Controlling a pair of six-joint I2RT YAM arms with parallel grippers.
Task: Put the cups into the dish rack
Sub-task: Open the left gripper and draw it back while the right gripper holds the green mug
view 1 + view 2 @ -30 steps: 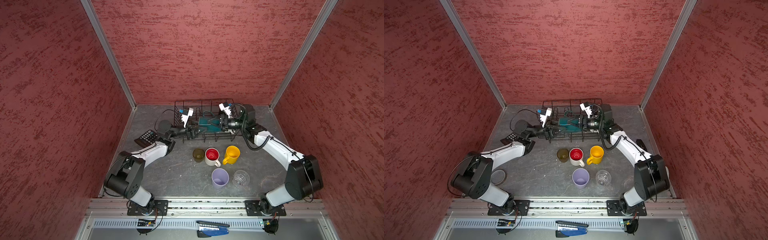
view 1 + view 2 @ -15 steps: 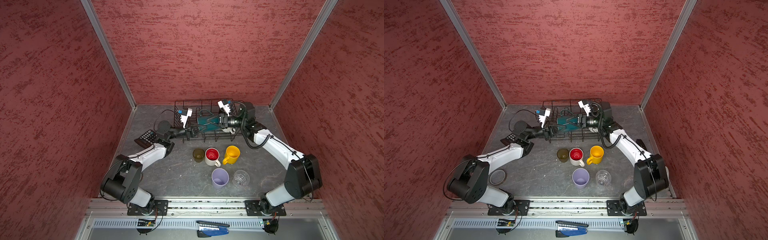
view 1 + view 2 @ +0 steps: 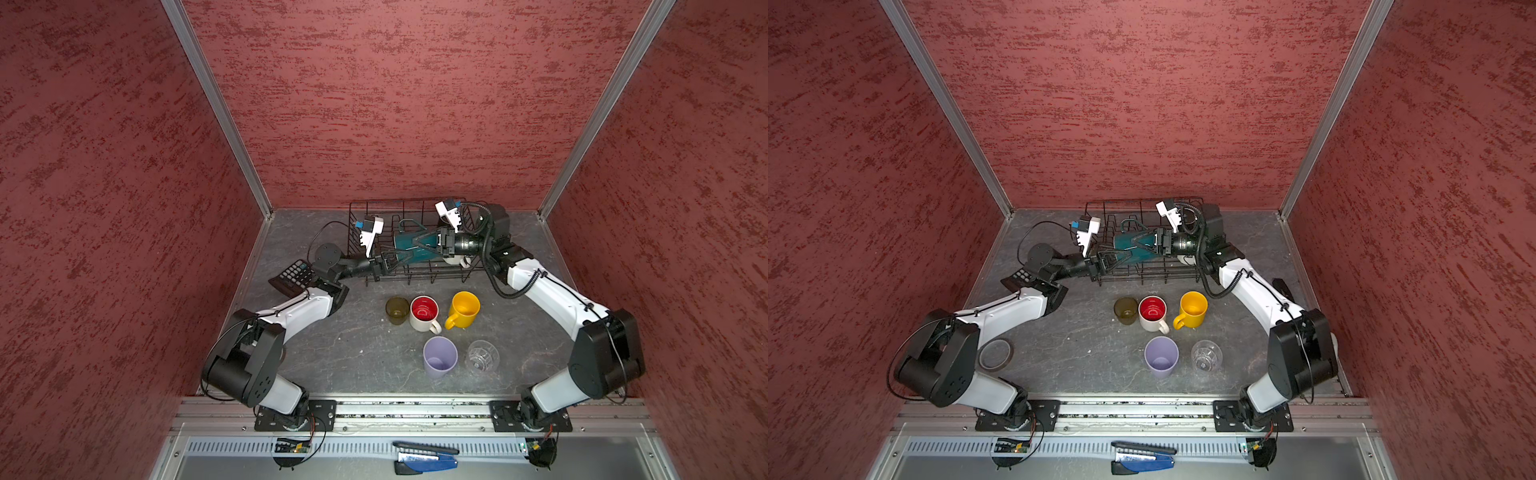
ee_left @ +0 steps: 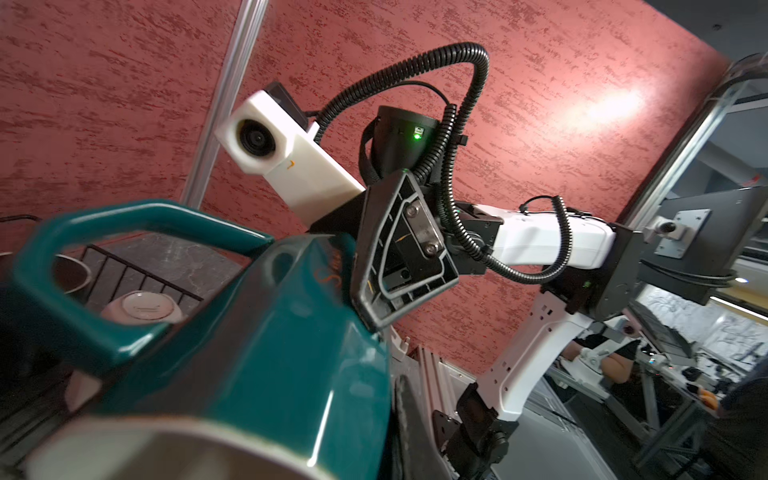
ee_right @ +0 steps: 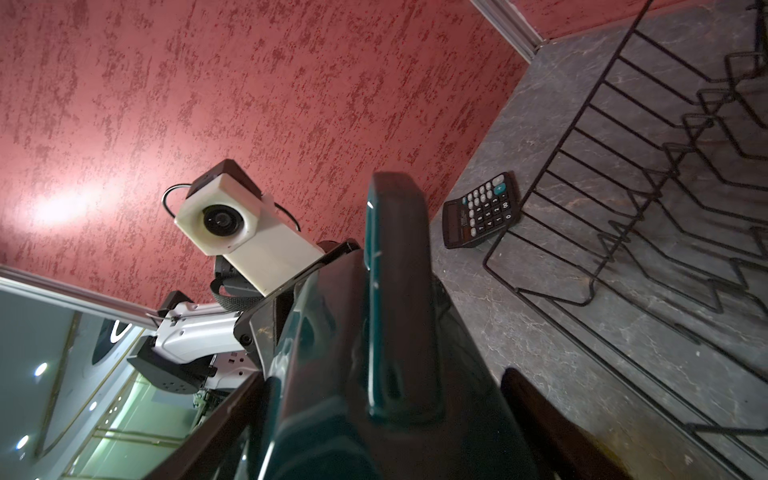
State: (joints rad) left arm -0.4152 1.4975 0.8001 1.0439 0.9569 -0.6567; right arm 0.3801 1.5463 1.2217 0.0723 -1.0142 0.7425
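A teal mug [image 3: 409, 245] [image 3: 1128, 243] lies on its side in the air over the black wire dish rack [image 3: 419, 279] [image 3: 1142, 202]. My right gripper [image 3: 415, 246] [image 3: 1138, 245] holds it across its body, with fingers on both sides in the right wrist view. My left gripper [image 3: 388, 262] [image 3: 1112, 257] sits at the mug's rim [image 4: 232, 432]; one finger [image 4: 409, 419] lies along the outer wall, the other is hidden. An upturned white cup [image 4: 141, 307] rests in the rack. On the table stand an olive tumbler [image 3: 397, 309], a red-lined mug [image 3: 424, 312], a yellow mug [image 3: 463, 309], a lavender tumbler [image 3: 439, 355] and a clear glass [image 3: 482, 355].
A black calculator [image 3: 295, 274] [image 5: 482, 210] lies left of the rack under my left forearm. A tape roll [image 3: 994, 353] sits by the left arm's base. Red walls close in the table on three sides, and the rack stands near the back wall.
My left jaws closed at the mug's rim, then eased apart a little. The mug and my right gripper shifted slightly left over the rack. The cups on the table have not moved.
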